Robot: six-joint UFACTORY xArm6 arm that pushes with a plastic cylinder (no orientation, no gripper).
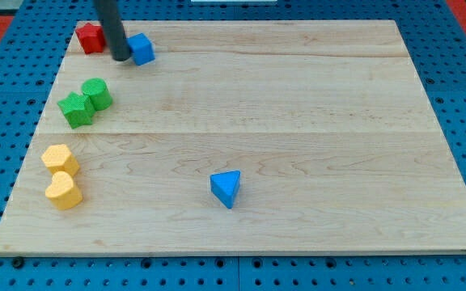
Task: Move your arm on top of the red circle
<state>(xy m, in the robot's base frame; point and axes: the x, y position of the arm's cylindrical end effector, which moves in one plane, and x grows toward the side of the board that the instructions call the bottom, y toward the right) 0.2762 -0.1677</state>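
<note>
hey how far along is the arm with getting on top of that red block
Nearly there, not finished. Done: my tip has reached the board's top-left corner, where the red block sits. In hand: the tip rests between the red block and the blue block, just to the red one's right. Left: a short move toward the view's left and slightly up to sit over it.
</note>
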